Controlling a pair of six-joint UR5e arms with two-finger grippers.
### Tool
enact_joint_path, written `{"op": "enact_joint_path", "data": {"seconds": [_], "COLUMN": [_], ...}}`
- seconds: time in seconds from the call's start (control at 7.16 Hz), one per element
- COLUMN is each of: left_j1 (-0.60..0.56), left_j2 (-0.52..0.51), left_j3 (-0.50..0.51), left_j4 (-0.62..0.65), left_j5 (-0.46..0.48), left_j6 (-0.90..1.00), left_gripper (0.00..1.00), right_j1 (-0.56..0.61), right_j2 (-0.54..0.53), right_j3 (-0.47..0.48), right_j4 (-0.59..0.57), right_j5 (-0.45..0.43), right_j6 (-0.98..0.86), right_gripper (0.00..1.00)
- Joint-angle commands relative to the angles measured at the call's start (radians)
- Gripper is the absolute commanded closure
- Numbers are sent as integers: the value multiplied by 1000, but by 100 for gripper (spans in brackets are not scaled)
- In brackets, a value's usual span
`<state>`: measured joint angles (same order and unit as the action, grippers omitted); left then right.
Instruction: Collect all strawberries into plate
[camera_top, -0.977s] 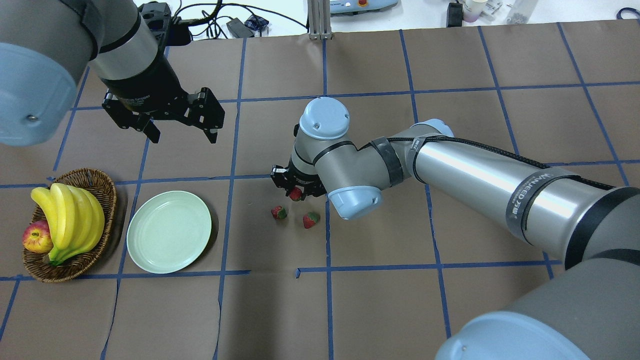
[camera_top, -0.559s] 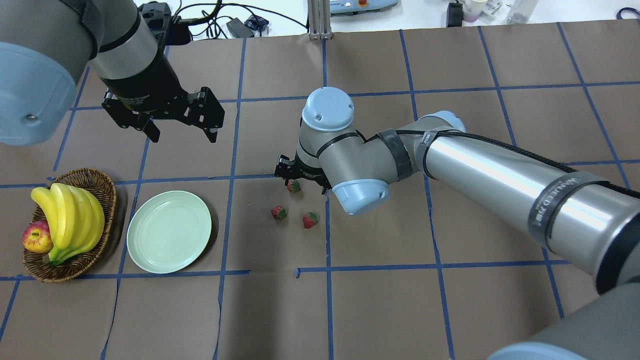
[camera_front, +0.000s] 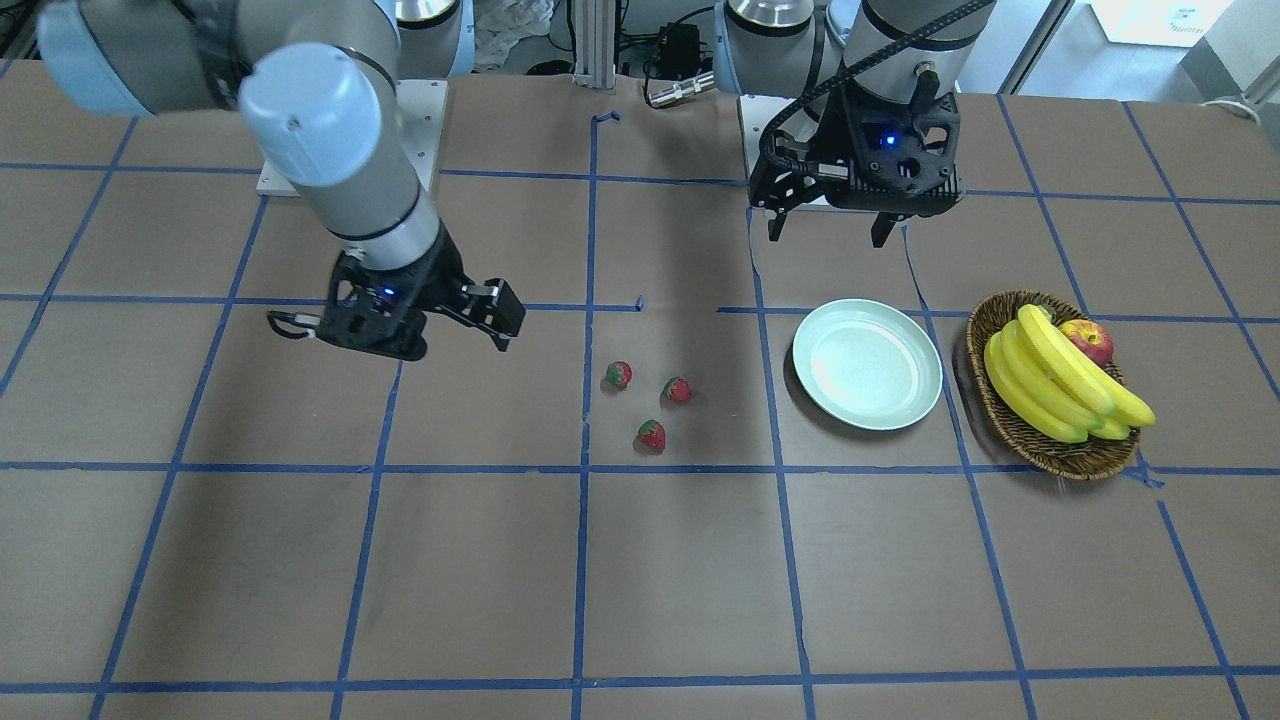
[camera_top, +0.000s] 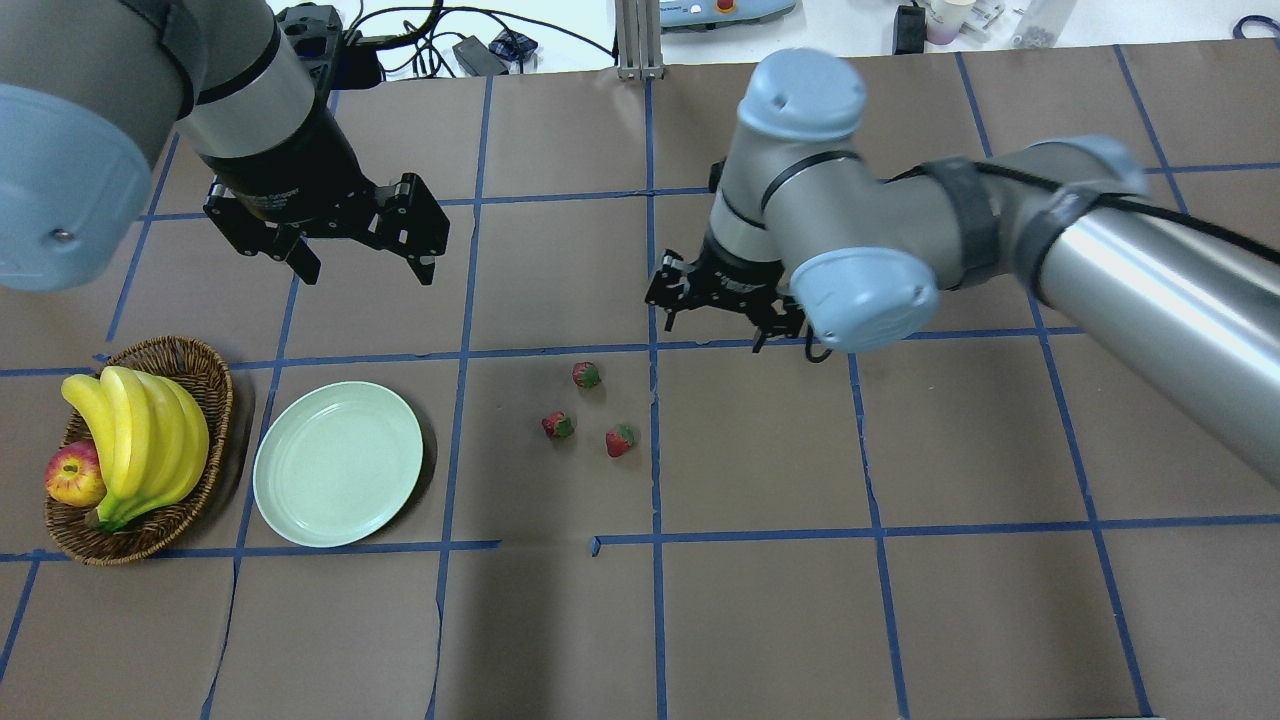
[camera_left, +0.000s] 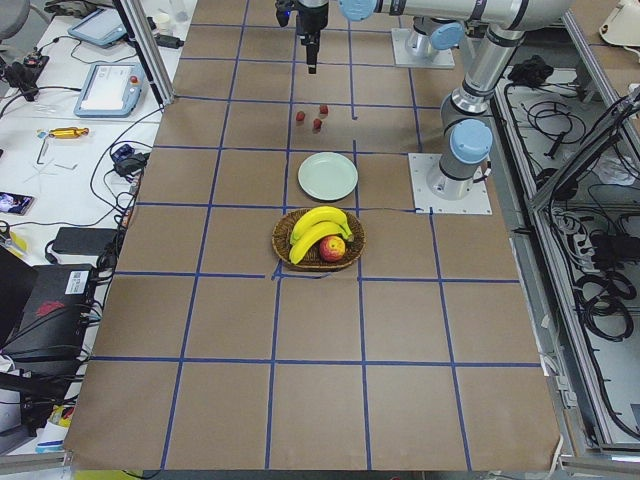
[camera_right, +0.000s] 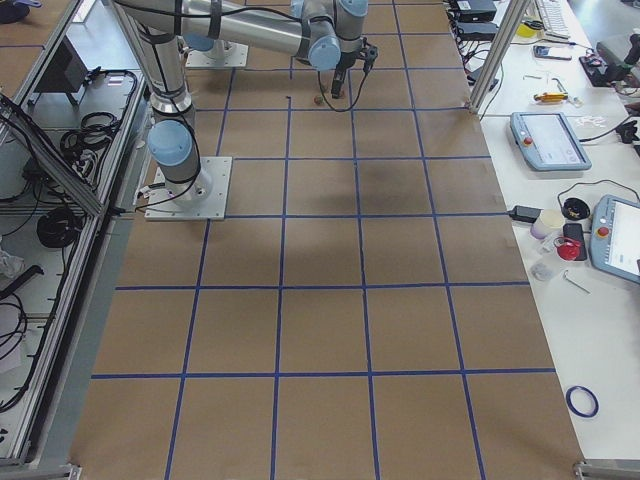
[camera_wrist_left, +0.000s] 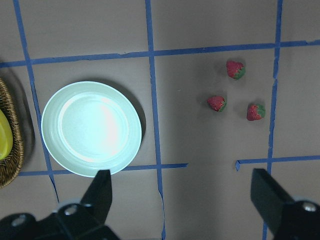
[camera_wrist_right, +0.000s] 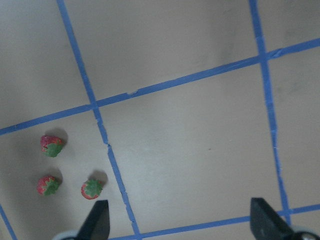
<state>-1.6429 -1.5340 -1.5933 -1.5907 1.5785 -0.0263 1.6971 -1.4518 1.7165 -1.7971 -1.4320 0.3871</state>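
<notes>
Shows three small red green-capped strawberries (camera_top: 586, 375) clustered mid-frame in the overhead view, none in the round pale mint-green plate (camera_top: 338, 463) at lower left. Holds right gripper (camera_top: 712, 335) spread and empty right of centre, left gripper (camera_top: 368, 278) spread at upper left. Risks knocking neighbouring strawberries aside on a close descent. Cannot fully make out the right gripper, half hidden behind its grey wrist joint
</notes>
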Motion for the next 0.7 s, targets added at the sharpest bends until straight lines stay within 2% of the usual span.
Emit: {"op": "enact_joint_path", "data": {"seconds": [0.0, 0.14, 0.28, 0.42, 0.56], "left_j1": [0, 0, 0, 2, 2], "left_j2": [-1, -1, -1, -1, -8], "left_j3": [0, 0, 0, 0, -2], "left_j4": [0, 0, 0, 0, 0], "left_j5": [0, 0, 0, -2, -2], "left_j6": [-1, -1, -1, -1, -4], "left_gripper": [0, 0, 0, 0, 0], "right_j1": [-59, -65, -66, -65, -63], "right_j2": [-41, -48, -50, -50, -55], "right_j3": [-145, -152, -162, -161, -166], "right_j4": [228, 276, 213, 164, 136], "right_j5": [-79, -81, -176, -227, -229], "right_j6": [-115, -122, -131, -146, -221], "right_gripper": [0, 0, 0, 1, 1]}}
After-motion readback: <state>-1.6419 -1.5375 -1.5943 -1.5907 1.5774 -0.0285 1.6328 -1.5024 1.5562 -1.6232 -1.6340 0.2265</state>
